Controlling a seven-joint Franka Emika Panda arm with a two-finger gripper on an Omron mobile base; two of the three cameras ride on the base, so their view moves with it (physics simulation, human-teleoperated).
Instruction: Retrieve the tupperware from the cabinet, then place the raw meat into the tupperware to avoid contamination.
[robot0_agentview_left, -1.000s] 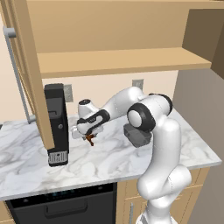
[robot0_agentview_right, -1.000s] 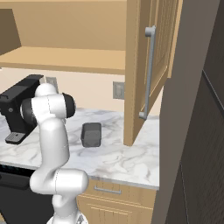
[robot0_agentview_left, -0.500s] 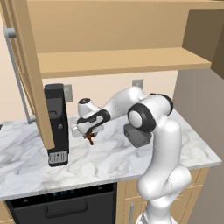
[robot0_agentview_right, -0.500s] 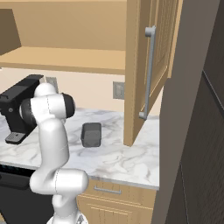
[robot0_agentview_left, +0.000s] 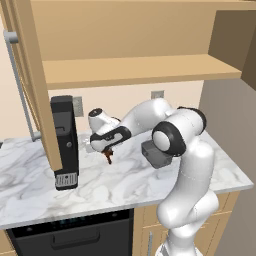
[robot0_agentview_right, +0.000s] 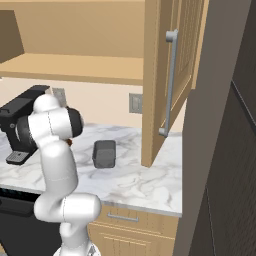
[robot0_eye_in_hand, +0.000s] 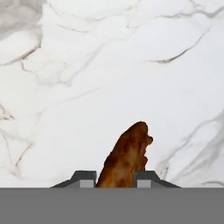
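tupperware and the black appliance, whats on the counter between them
The raw meat, pinched by the tool; otherwise bare marble between the tupperware and black appliance, in the left base view.

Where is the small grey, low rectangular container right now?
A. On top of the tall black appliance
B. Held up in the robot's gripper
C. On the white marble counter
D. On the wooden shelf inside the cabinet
C: the small grey, low rectangular container sits on the white marble counter, beside the arm, below the open light tan wooden cabinet.
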